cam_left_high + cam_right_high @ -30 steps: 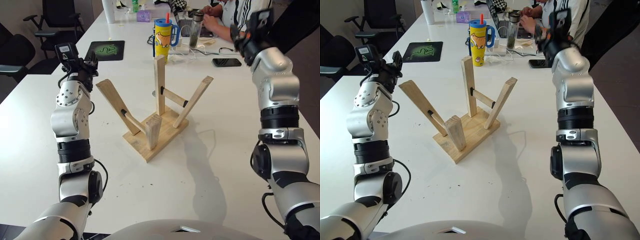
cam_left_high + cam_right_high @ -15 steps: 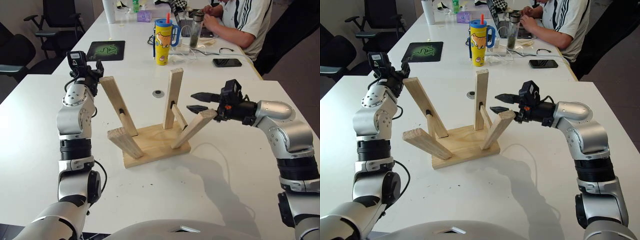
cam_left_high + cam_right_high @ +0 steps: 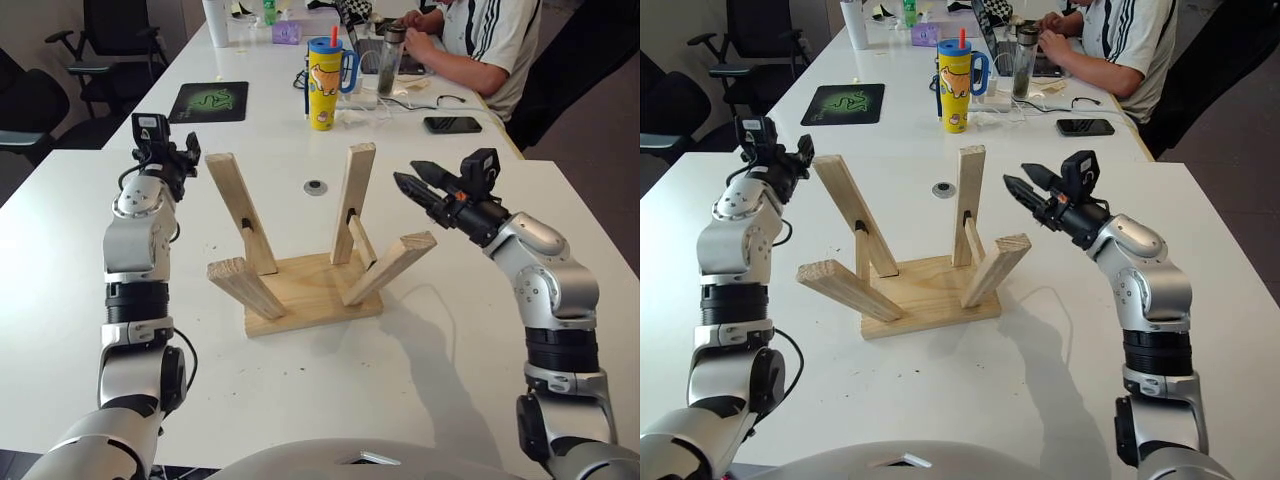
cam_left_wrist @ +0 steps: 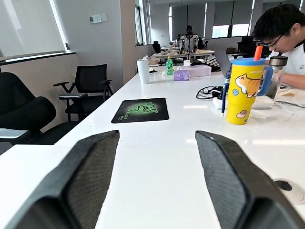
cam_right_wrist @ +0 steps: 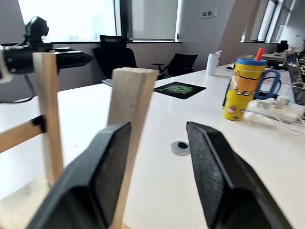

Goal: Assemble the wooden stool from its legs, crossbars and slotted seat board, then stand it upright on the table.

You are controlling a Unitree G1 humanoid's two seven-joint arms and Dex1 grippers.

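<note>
The right gripper [image 3: 411,175] hangs released at the stool's 2 o'clock. The stool rests upside down mid-surface [image 3: 420,390]. The left gripper [image 3: 187,158], also released, sits at 10 o'clock.

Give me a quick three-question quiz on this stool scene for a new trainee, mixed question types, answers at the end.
1. True or false: the stool stands right way up.
2. The right gripper holds: A) a leg, B) a crossbar, C) nothing.
3. Fill in: the seat board lies flat on the table with ____ legs pointing up.
Key: 1 false, it is upside down; 2 C, it is open and empty; 3 four.
</note>
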